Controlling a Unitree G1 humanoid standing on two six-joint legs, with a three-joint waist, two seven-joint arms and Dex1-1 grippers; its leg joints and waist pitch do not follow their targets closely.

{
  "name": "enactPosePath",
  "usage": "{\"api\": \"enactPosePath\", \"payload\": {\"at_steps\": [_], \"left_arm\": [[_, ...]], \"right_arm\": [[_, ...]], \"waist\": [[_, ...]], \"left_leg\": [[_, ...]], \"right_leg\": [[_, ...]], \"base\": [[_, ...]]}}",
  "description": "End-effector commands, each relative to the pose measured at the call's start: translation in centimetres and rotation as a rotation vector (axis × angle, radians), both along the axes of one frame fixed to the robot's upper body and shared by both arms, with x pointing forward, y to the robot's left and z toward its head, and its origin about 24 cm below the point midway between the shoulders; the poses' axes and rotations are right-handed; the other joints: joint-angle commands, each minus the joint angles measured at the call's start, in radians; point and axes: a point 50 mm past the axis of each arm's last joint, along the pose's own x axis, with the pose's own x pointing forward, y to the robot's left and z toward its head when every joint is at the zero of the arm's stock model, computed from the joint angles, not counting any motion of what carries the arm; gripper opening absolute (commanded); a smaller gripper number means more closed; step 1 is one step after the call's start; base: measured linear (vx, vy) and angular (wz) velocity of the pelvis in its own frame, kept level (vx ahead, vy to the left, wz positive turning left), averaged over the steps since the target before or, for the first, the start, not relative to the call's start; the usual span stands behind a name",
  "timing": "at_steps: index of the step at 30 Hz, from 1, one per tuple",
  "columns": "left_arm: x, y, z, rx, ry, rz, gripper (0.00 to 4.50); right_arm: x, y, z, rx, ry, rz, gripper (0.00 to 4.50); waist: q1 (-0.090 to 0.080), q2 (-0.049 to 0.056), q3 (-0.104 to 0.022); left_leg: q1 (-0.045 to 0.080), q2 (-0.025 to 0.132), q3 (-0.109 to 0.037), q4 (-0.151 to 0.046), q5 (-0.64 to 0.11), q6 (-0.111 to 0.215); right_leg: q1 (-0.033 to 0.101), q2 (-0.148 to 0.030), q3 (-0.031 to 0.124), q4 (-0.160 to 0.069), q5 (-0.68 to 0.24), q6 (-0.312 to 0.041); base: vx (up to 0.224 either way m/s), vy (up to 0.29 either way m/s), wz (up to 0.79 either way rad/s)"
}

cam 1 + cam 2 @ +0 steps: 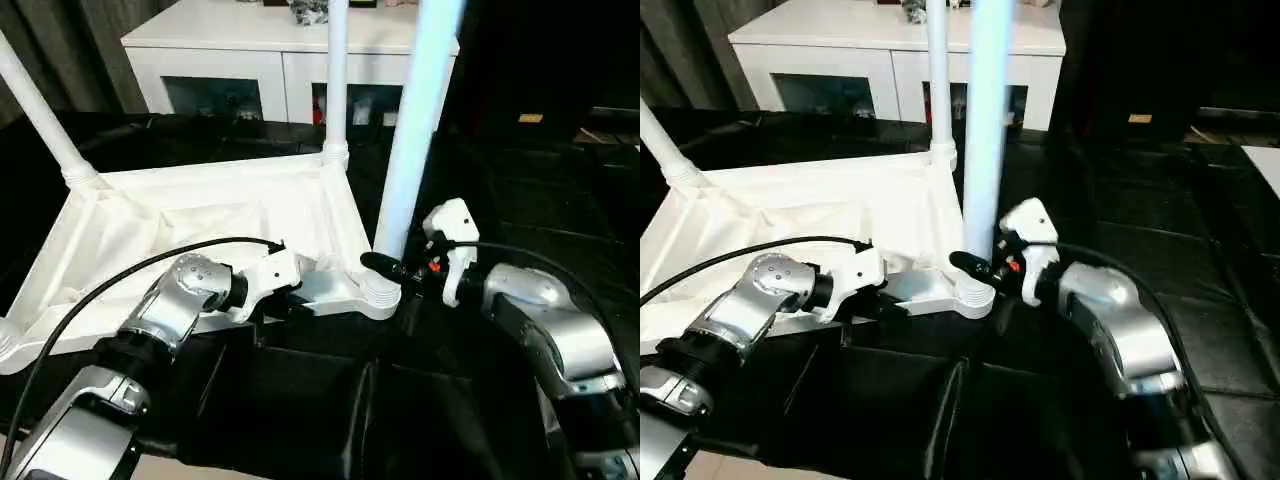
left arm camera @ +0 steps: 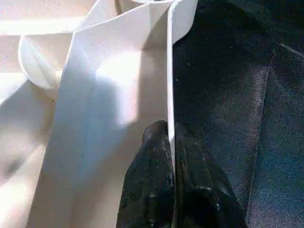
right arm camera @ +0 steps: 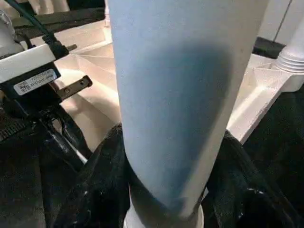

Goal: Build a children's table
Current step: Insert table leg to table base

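The white tabletop point(image 1: 200, 215) lies upside down on black cloth, ribbed underside up. One white leg point(image 1: 40, 110) stands in its far left corner socket and another leg point(image 1: 336, 80) in the far right one. A third leg point(image 1: 415, 130) stands upright in the near right socket point(image 1: 380, 292). My right gripper point(image 1: 385, 268) is shut around the base of this leg, one black finger point(image 3: 95, 190) on each side of it. My left gripper point(image 2: 171, 130) is shut on the thin near rim point(image 2: 168, 71) of the tabletop, just left of that socket.
A white cabinet point(image 1: 280, 40) with glass-fronted compartments stands behind the tabletop. Black cloth point(image 1: 520, 190) covers the surface all around. A black cable point(image 1: 120, 275) runs over my left forearm.
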Motion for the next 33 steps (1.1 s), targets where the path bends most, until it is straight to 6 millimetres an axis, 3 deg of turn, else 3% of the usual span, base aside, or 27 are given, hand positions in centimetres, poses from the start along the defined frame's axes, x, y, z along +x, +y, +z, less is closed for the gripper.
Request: {"api": "enactPosePath", "payload": {"at_steps": [1,6,13,17,19,20,21,22,23,24,25,27,29,33], "left_arm": [[-0.1,0.8,-0.1,0.007,-0.002,0.037,0.00],[-0.2,1.0,-0.2,0.009,0.000,0.040,0.00],[-0.3,1.2,-0.2,0.006,0.003,0.052,0.00],[0.2,1.3,-0.2,-0.018,-0.017,0.141,0.00],[0.7,0.3,-0.1,-0.089,-0.015,0.279,0.00],[0.7,0.0,-0.1,-0.108,-0.008,0.312,0.00],[0.7,-0.7,-0.2,-0.132,0.007,0.355,0.00],[0.6,-1.5,-0.3,-0.152,0.016,0.387,0.00],[0.6,-1.8,-0.3,-0.160,0.020,0.401,0.00],[0.6,-2.8,-0.4,-0.176,0.029,0.436,0.00],[0.6,-3.3,-0.4,-0.179,0.029,0.453,0.00],[0.6,-5.7,-0.4,-0.192,0.027,0.507,0.00],[0.6,-7.4,-0.3,-0.215,0.030,0.525,0.00],[0.8,-10.9,0.7,-0.255,-0.017,0.558,0.00]], "right_arm": [[-1.9,-0.5,-5.6,-0.124,0.288,0.018,1.82],[-1.7,-0.7,-6.3,-0.122,0.301,-0.021,1.82],[-0.9,-0.9,-6.4,-0.122,0.257,-0.083,1.82],[0.0,-0.9,-6.5,-0.142,0.210,-0.183,1.82],[1.4,-1.3,-7.1,-0.165,0.193,-0.400,1.82],[1.6,-1.4,-7.2,-0.171,0.191,-0.453,1.82],[2.0,-1.4,-7.5,-0.177,0.182,-0.516,1.82],[2.2,-1.3,-7.6,-0.186,0.174,-0.563,1.82],[2.3,-1.2,-7.7,-0.189,0.170,-0.582,1.82],[2.7,-0.9,-7.8,-0.189,0.163,-0.629,1.82],[2.8,-0.7,-7.8,-0.186,0.164,-0.650,1.82],[3.6,0.4,-7.9,-0.172,0.165,-0.739,1.82],[4.1,1.1,-7.9,-0.167,0.163,-0.783,1.82],[5.0,2.9,-8.1,-0.163,0.179,-0.877,1.82]], "waist": [[0.004,-0.005,-0.044],[-0.002,-0.009,-0.046],[-0.015,-0.012,-0.042],[-0.021,-0.011,-0.040],[-0.032,-0.011,-0.035],[-0.039,-0.015,-0.035],[-0.042,-0.014,-0.035],[-0.048,-0.023,-0.036],[-0.049,-0.017,-0.036],[-0.048,-0.021,-0.037],[-0.049,-0.017,-0.035],[-0.053,-0.025,-0.036],[-0.051,-0.026,-0.038],[-0.056,-0.022,-0.042]], "left_leg": [[-0.008,0.069,-0.023,-0.091,-0.182,0.035],[-0.006,0.069,-0.024,-0.094,-0.215,0.023],[-0.006,0.069,-0.030,-0.102,-0.302,0.001],[-0.004,0.069,-0.033,-0.104,-0.333,-0.010],[-0.007,0.066,-0.037,-0.106,-0.357,-0.029],[-0.007,0.062,-0.043,-0.107,-0.378,-0.036],[-0.004,0.062,-0.044,-0.106,-0.386,-0.037],[0.002,0.064,-0.041,-0.102,-0.386,-0.031],[-0.001,0.062,-0.042,-0.104,-0.382,-0.019],[0.001,0.063,-0.040,-0.102,-0.382,-0.015],[0.000,0.062,-0.039,-0.104,-0.387,-0.009],[-0.002,0.062,-0.039,-0.103,-0.394,-0.009],[-0.002,0.061,-0.039,-0.107,-0.395,-0.002],[-0.004,0.061,-0.036,-0.107,-0.389,0.001]], "right_leg": [[0.051,-0.082,0.044,-0.079,-0.259,-0.256],[0.047,-0.082,0.044,-0.081,-0.283,-0.247],[0.040,-0.082,0.043,-0.092,-0.398,-0.210],[0.033,-0.081,0.043,-0.094,-0.442,-0.198],[0.028,-0.082,0.040,-0.095,-0.502,-0.186],[0.030,-0.083,0.034,-0.101,-0.575,-0.155],[0.026,-0.084,0.035,-0.104,-0.597,-0.146],[0.021,-0.085,0.036,-0.112,-0.612,-0.142],[0.022,-0.082,0.034,-0.114,-0.605,-0.140],[0.019,-0.081,0.035,-0.114,-0.591,-0.145],[0.016,-0.080,0.035,-0.117,-0.582,-0.149],[0.013,-0.080,0.034,-0.116,-0.576,-0.152],[0.017,-0.078,0.031,-0.122,-0.567,-0.136],[0.018,-0.079,0.029,-0.119,-0.478,-0.160]], "base": [[0.000,0.000,0.00],[0.000,0.000,0.00],[0.000,0.000,0.00],[0.000,0.000,0.00],[0.000,0.000,0.00],[0.000,0.000,0.00],[0.000,0.000,0.00],[0.000,0.000,0.00],[0.000,0.000,0.00],[0.000,0.000,0.00],[0.000,0.000,0.00],[0.000,0.000,0.00],[0.000,0.000,0.00],[0.000,0.000,0.00]]}}
